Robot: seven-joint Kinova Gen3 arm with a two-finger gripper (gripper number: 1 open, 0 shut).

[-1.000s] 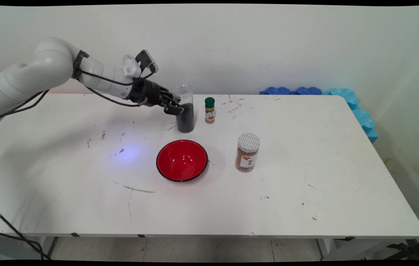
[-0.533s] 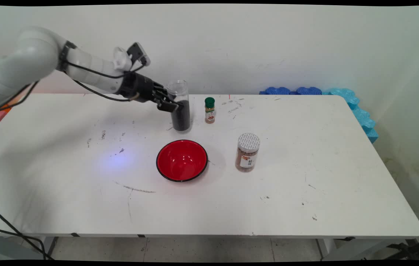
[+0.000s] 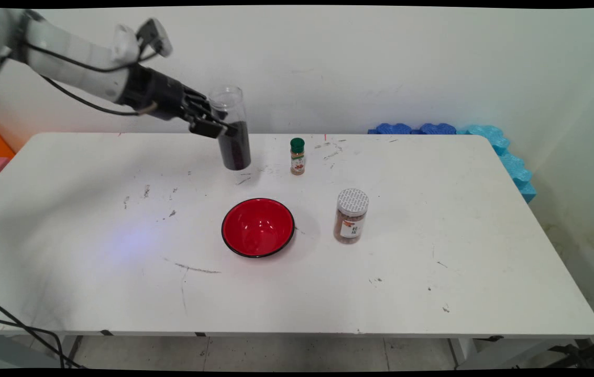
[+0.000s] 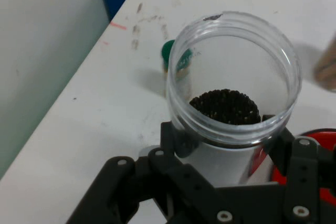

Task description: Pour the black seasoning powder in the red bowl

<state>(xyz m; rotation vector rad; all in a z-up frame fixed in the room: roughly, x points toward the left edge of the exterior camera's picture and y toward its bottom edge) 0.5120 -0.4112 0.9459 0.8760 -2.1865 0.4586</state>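
The gripper (image 3: 223, 128) holds a clear, lidless jar (image 3: 231, 128) partly filled with dark grains, its fingers (image 3: 208, 127) pinching the jar's sides about halfway up. In the main view the jar hangs in the air above the far part of the white bench (image 3: 433, 251), its base clear of the surface and its mouth tipped slightly towards the arm. In the hand view the jar's open rim (image 4: 233, 74) fills the middle of the picture, the dark grains (image 4: 224, 106) lie well below the rim, and the black fingers (image 4: 176, 140) press against the jar's wall on both sides.

To the right of the held jar, and apart from it, a small spice bottle (image 3: 297, 156) with a green cap stands upright near the bench's far edge; its label is too small to read. A red bowl (image 3: 257, 226) with a black rim sits on the bench nearer the camera, below and a little to the right of the held jar. Just to the right of the bowl stands a second jar (image 3: 351, 215) with a patterned white lid and brownish contents; its label bears red and dark marks that cannot be read. Blue foam pieces (image 3: 491, 144) lie along the bench's far right corner against the wall. The bench top carries scattered dark scuffs and streaks.
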